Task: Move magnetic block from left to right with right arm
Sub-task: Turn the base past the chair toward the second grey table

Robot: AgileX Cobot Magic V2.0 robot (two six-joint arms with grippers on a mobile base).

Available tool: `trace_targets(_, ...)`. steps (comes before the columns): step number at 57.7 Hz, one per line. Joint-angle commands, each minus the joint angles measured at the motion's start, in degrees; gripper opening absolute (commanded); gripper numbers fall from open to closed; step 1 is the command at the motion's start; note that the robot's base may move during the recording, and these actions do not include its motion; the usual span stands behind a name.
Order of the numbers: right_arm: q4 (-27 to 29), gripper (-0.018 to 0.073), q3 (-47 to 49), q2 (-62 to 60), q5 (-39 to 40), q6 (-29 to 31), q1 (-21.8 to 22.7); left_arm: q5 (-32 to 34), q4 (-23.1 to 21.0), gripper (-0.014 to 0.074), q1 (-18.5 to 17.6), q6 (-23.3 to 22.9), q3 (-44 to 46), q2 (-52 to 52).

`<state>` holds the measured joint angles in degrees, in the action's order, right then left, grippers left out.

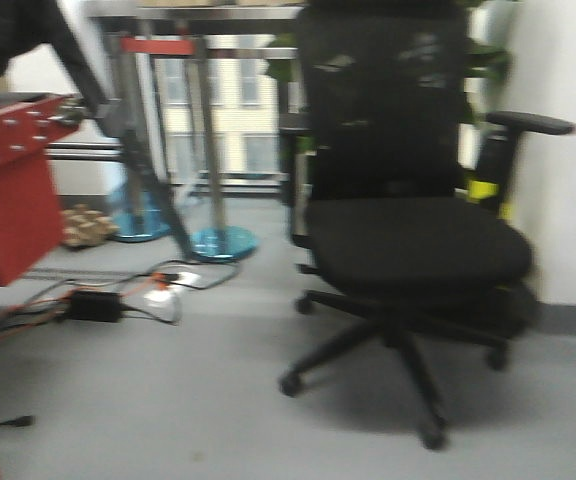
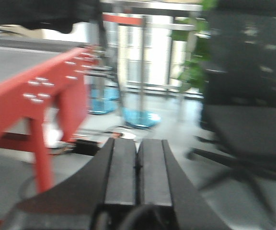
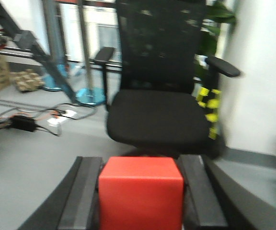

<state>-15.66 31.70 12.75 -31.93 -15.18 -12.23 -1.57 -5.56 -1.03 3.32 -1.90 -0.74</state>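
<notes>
Right wrist view: red block (image 3: 141, 191) sits between the two black fingers (image 3: 86, 191) of the right end effector (image 3: 139, 165), pinched from both sides, both pads flush on its side faces, block square to the fingers, not tilted. No counter shows under it here; behind it only grey floor (image 3: 28, 158), black office chair (image 3: 159, 115) and white wall, so the block looks lifted and pointed out into the room. Left wrist view: left end effector (image 2: 138, 143) has its fingers pressed together with nothing between them, idle, red counter (image 2: 28, 91) off to its left. Front view is blurred: chair (image 1: 408, 240), edge of the red counter (image 1: 13, 200) at far left, cables and a power brick on the floor (image 1: 98, 305); no arm or block in it. Step in hand, as I judge it: grasp is done and this is the carry leg, block in the air on the right arm. Drop spot on the right is not visible in any view, so I cannot say how close it is. Next move calls for a steady sideways travel to the right with the grip kept firm, then a level descent onto the counter and spreading the fingers only once the block's base is down. Left arm should stay out of the way.
</notes>
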Motion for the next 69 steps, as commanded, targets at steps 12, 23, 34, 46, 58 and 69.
trace_targets(12, -1.3, 0.0252, 1.6, 0.8, 5.1, 0.3, 0.0, 4.8, -0.3, -0.0126, -0.4, -0.3, -0.4, -0.6)
trace_targets(23, -1.3, 0.0252, 1.6, 0.8, 5.1, 0.3, 0.0, 4.8, -0.3, -0.0126, -0.4, -0.3, -0.4, -0.6)
trace_targets(34, -1.3, 0.0252, 1.6, 0.8, 5.1, 0.3, 0.0, 4.8, -0.3, -0.0126, -0.4, -0.3, -0.4, -0.6)
trace_targets(46, -1.3, 0.0252, 1.6, 0.8, 5.1, 0.3, 0.0, 4.8, -0.3, -0.0126, -0.4, -0.3, -0.4, -0.6)
trace_targets(58, -1.3, 0.0252, 1.6, 0.8, 5.1, 0.3, 0.0, 4.8, -0.3, -0.0126, -0.4, -0.3, -0.4, -0.6)
trace_targets(69, -1.3, 0.0252, 1.6, 0.8, 5.1, 0.3, 0.0, 4.8, -0.3, -0.0126, -0.4, -0.3, -0.4, -0.6)
